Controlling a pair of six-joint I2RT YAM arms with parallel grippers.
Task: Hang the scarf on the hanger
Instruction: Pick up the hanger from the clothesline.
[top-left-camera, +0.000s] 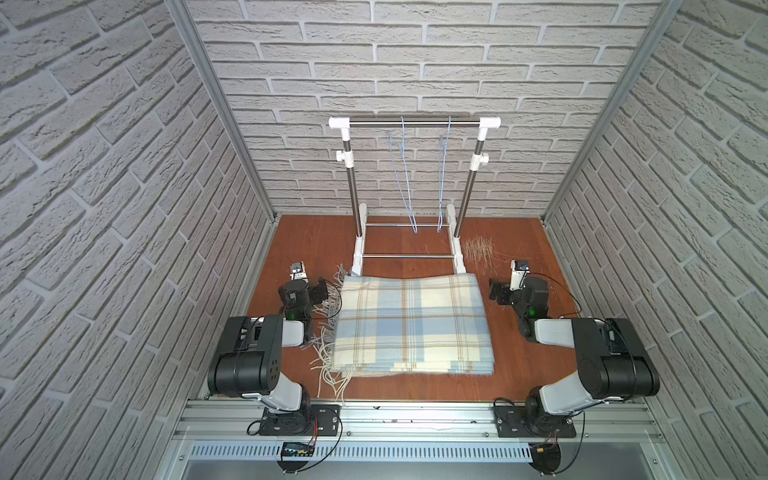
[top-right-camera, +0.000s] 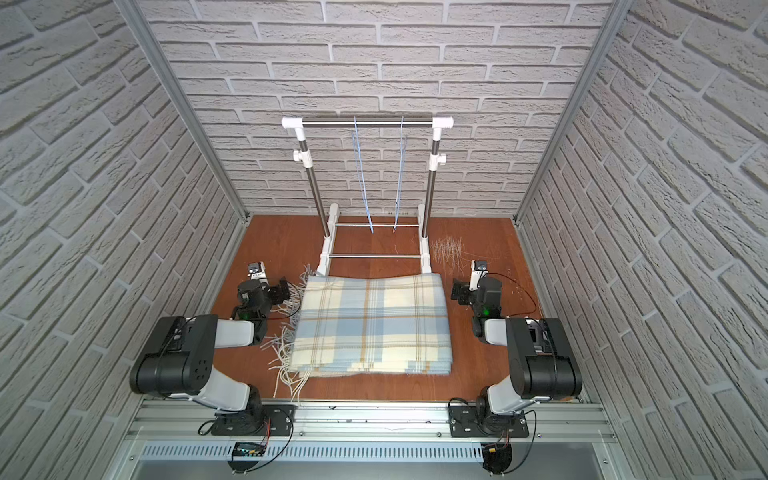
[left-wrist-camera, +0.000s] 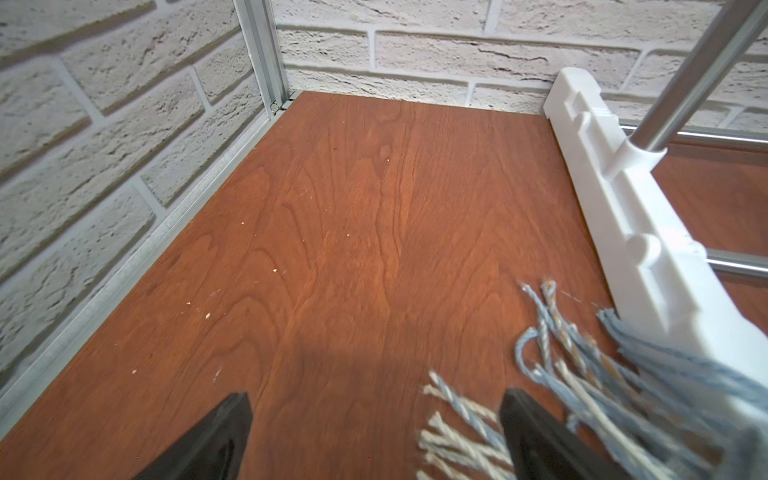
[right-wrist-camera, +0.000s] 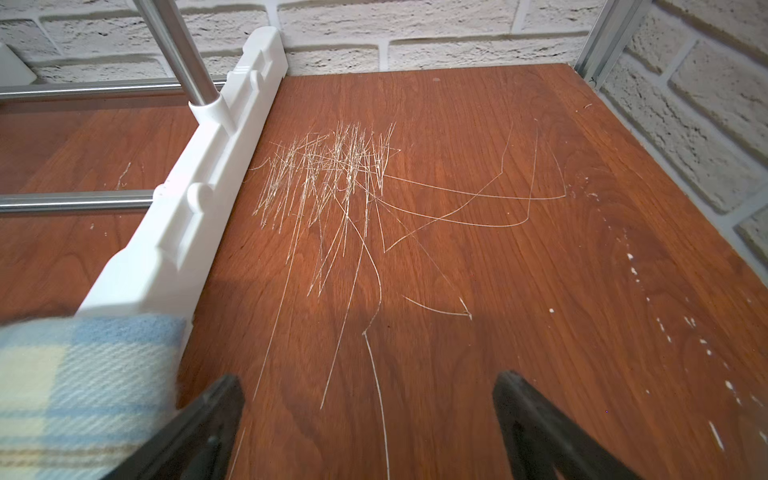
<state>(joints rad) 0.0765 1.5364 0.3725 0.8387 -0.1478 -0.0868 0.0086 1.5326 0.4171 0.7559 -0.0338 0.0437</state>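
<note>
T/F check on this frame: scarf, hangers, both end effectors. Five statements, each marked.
1. The scarf lies folded on the table. True.
2. Two blue hangers hang from the rack. True.
3. The scarf is draped over a hanger. False: both hangers are bare.
4. The left end effector grips the scarf. False: it is open, holding nothing.
5. The right end effector is shut. False: it is open, beside the scarf.

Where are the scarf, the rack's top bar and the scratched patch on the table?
scarf (top-left-camera: 411, 324): a top view, middle of the folded plaid's upper face.
rack's top bar (top-left-camera: 426, 123): a top view, mid-span of the bare metal.
scratched patch (right-wrist-camera: 332, 174): right wrist view, densest cluster of pale scratches.
</note>
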